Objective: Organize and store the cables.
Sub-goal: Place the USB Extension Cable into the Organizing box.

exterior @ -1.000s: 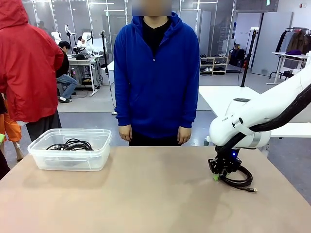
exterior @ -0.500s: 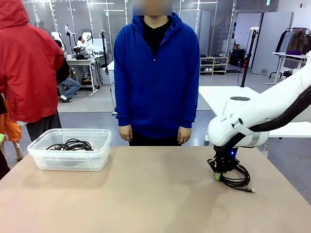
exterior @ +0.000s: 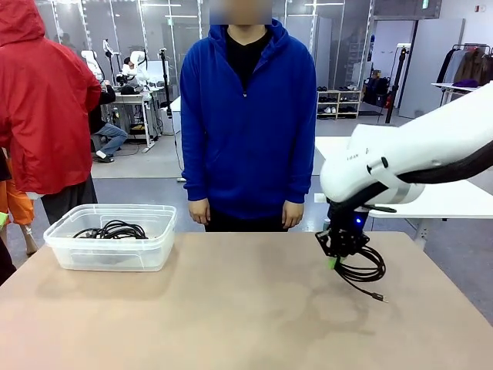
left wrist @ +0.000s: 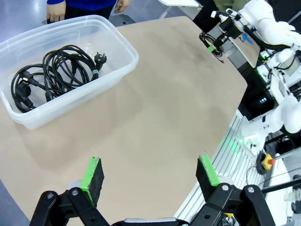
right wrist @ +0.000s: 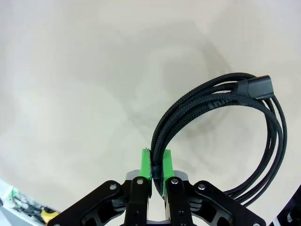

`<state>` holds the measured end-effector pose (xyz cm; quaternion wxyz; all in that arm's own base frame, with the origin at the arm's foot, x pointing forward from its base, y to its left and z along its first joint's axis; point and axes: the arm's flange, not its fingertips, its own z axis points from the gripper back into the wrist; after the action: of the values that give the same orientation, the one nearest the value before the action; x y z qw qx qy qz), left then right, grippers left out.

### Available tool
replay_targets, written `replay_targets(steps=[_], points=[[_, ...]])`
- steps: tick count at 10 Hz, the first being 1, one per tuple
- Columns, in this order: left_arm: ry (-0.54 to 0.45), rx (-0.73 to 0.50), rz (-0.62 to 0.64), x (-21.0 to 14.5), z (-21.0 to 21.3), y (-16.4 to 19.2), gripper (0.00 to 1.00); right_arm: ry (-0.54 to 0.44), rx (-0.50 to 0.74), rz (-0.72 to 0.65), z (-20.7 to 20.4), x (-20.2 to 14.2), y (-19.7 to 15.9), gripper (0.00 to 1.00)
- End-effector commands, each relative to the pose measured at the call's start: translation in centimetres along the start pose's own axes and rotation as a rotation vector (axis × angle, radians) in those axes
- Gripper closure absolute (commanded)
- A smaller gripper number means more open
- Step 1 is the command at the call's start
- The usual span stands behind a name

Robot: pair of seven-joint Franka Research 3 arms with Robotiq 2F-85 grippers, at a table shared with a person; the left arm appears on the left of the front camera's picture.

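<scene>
R gripper (exterior: 333, 260) jaws clamped on coiled cable (exterior: 360, 270), lifted off counter (exterior: 231, 308); L gripper (left wrist: 150, 173) jaws apart. Next: carry to bin (exterior: 112, 235), drop w/ others.

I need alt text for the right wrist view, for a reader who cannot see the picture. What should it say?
The right claw, seen from the wrist, is shut on a coiled black cable, its green pads pinching the bundled strands. The loop hangs out to the right over the bare beige table, with a black plug at its upper right.
</scene>
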<state>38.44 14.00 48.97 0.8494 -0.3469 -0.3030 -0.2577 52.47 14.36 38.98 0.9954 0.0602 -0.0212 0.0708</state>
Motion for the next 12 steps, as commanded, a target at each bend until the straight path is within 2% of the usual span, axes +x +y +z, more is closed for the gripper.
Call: replay_targets(steps=[1,2,3,7,8,9,10,12], points=[[-0.026,0.012,0.014,0.2,-0.2,-0.1,0.0,0.01,0.025,-0.035,0.6,-0.6,2.7,1.0],[-0.026,0.012,0.014,0.2,-0.2,-0.1,0.0,-0.013,0.028,-0.02,0.5,-1.1,3.4,1.0],[-0.026,0.012,0.014,0.2,-0.2,-0.1,0.0,0.006,0.015,-0.003,0.9,-0.6,1.9,1.0],[-0.026,0.012,0.014,0.2,-0.2,-0.1,0.0,0.006,0.015,-0.003,0.9,-0.6,1.9,1.0],[-0.026,0.012,0.014,0.2,-0.2,-0.1,0.0,0.009,0.023,-0.015,0.9,-0.7,2.0,0.89],[-0.026,0.012,0.014,0.2,-0.2,-0.1,0.0,0.012,-0.106,0.004,0.1,-1.3,4.0,0.89],[-0.026,0.012,0.014,0.2,-0.2,-0.1,0.0,-0.031,-0.11,-0.008,1.1,-2.0,6.3,0.89],[-0.026,0.012,0.014,0.2,-0.2,-0.1,0.0,0.073,-0.128,-0.096,2.0,-2.1,11.8,0.89]])
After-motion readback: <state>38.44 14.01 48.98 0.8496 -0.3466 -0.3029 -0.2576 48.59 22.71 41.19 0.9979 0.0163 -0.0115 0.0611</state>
